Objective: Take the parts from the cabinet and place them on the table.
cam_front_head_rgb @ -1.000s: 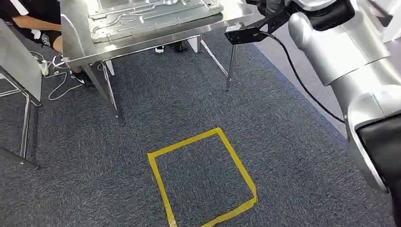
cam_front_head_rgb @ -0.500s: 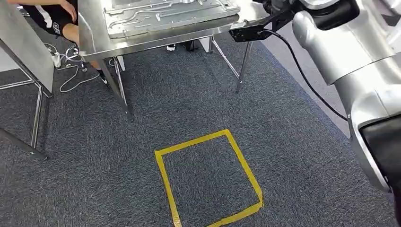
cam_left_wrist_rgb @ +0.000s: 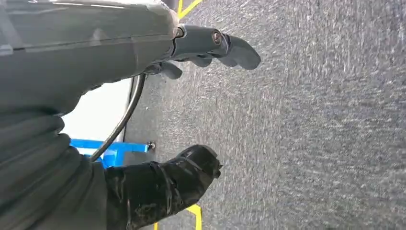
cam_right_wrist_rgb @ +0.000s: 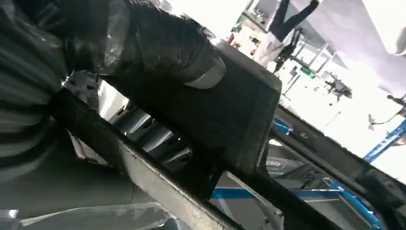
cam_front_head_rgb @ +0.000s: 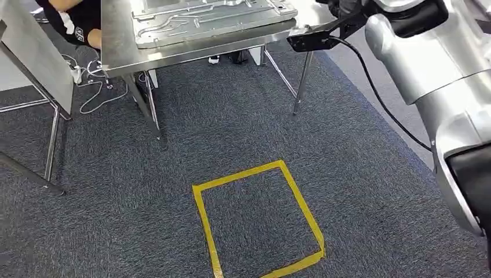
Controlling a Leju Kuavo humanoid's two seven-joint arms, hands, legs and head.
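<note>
A dark part [cam_right_wrist_rgb: 210,110] sits clasped in the right hand [cam_right_wrist_rgb: 119,43], whose black fingers wrap over its top face. In the head view, a person [cam_front_head_rgb: 75,23] sits at ten o'clock, the steel table [cam_front_head_rgb: 121,55] carrying a pressed metal panel [cam_front_head_rgb: 214,20] at twelve. The left hand [cam_left_wrist_rgb: 191,96] hangs over carpet, fingers apart, holding nothing.
</note>
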